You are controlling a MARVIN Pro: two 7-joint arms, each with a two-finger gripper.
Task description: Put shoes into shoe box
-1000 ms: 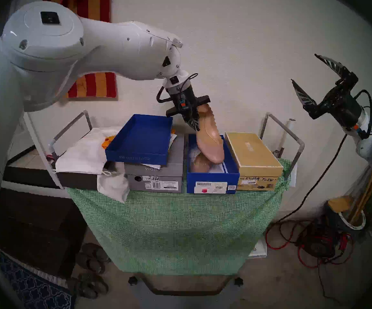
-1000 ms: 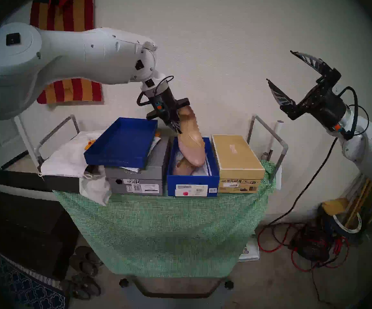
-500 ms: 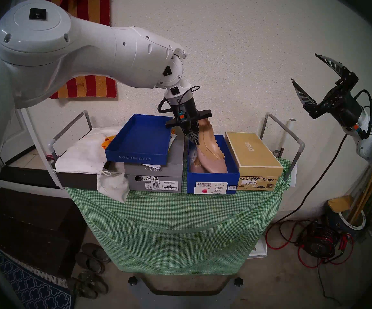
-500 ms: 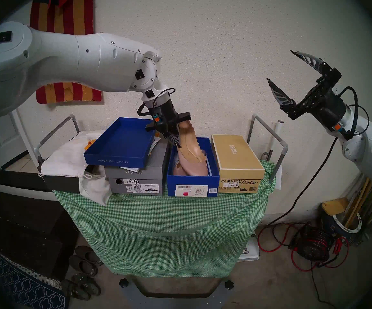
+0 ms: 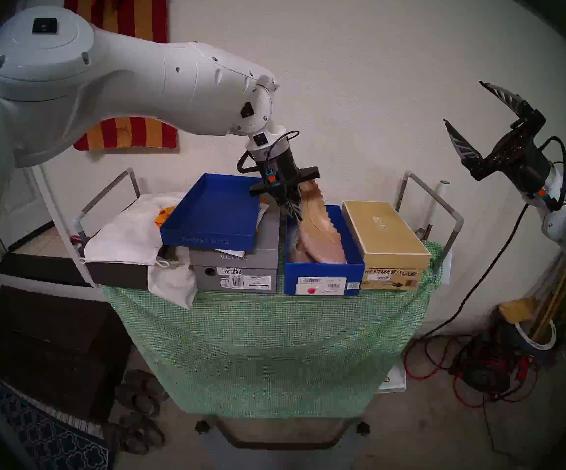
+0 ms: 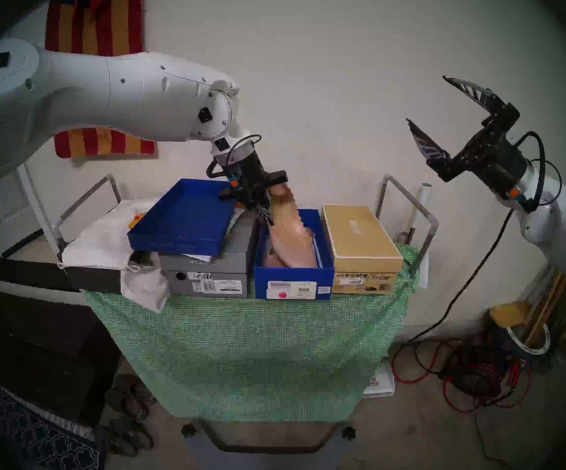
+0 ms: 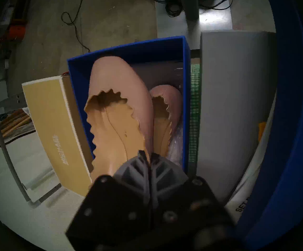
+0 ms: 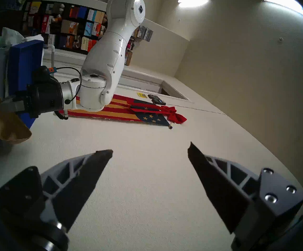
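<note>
Over the blue shoe box (image 5: 324, 272), the left gripper (image 5: 294, 211) is pinching a pink ballet flat (image 5: 322, 235) by its scalloped rim.

Toe-down, the flat is sitting in the box between a grey Vionic box (image 5: 237, 269) and a tan box (image 5: 385, 233), heel sticking above the rim. The left wrist view and both head views are showing the second flat (image 7: 167, 107) lying beside it inside. Well off to the side, the right gripper (image 5: 471, 116) is hanging spread and empty.

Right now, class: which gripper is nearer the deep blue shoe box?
Left. The left gripper hangs over the shoe box, gripping a shoe; the right gripper is raised far off, open.
</note>
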